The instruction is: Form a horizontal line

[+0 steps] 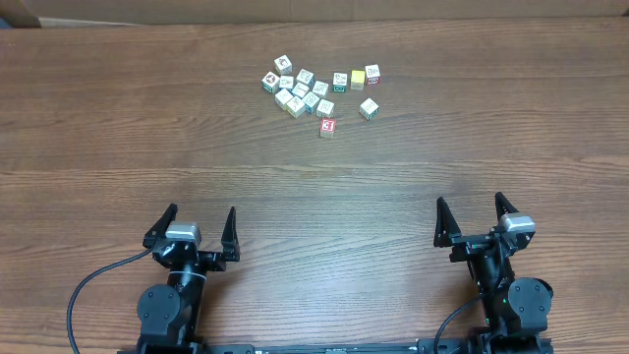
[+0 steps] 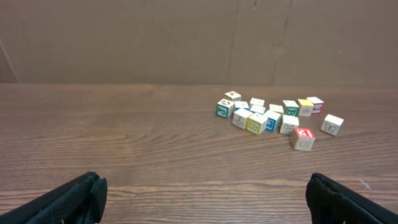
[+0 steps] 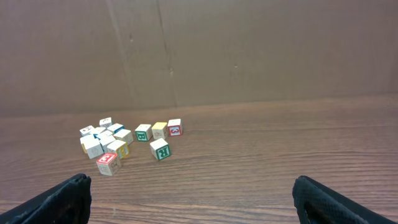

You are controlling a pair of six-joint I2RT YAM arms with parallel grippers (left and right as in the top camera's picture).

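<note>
Several small picture cubes lie in a loose bunch (image 1: pixel 303 90) at the table's far middle; no horizontal line shows among them. A red-and-white faced cube (image 1: pixel 327 125) (image 2: pixel 303 134) (image 3: pixel 107 160) sits alone just in front of the bunch. A green-edged cube (image 1: pixel 369 108) (image 3: pixel 160 149) stands apart to the right. My left gripper (image 1: pixel 201 211) (image 2: pixel 204 186) and right gripper (image 1: pixel 470 202) (image 3: pixel 189 183) hover near the table's front edge, far from the cubes. Both are open with bare wood between their fingers.
A brown cardboard wall (image 2: pixel 186 37) rises behind the table's far edge. A black cable (image 1: pixel 88 290) loops left of the left arm's base. Wood table (image 1: pixel 324 187) stretches between the grippers and the cubes.
</note>
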